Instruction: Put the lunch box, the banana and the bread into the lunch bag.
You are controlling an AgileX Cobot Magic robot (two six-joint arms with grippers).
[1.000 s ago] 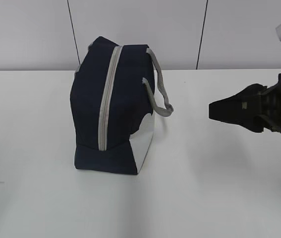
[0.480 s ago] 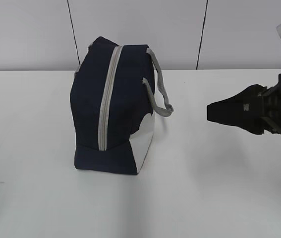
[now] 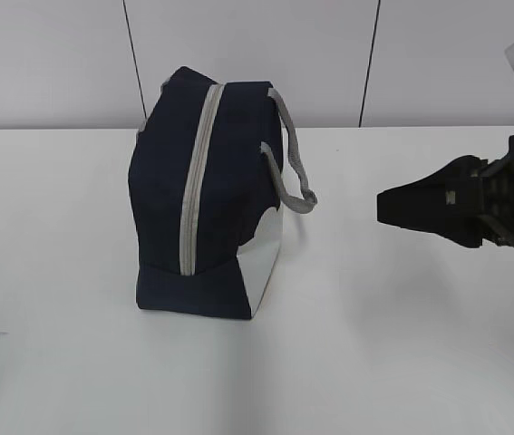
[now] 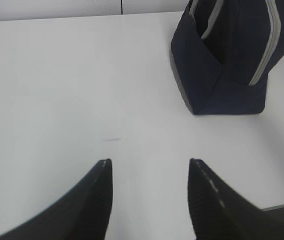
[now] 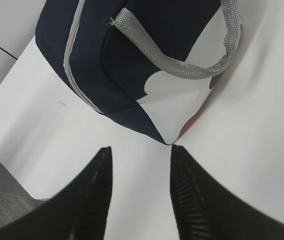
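A: Seen from outside: boxy dark navy fabric lunch bag [image 3: 207, 199] upright on white table [image 3: 402, 362], grey zipper [image 3: 193, 181] closed. Right gripper [image 3: 392, 207] well apart to its right, holding nothing.

B: From left wrist: left gripper [image 4: 149, 172] with jaws spread, empty, above bare table; bag at upper right.

A: From right wrist: jaws parted, empty, near bag's white side panel [image 5: 174, 112] and grey strap handle [image 5: 192, 67].
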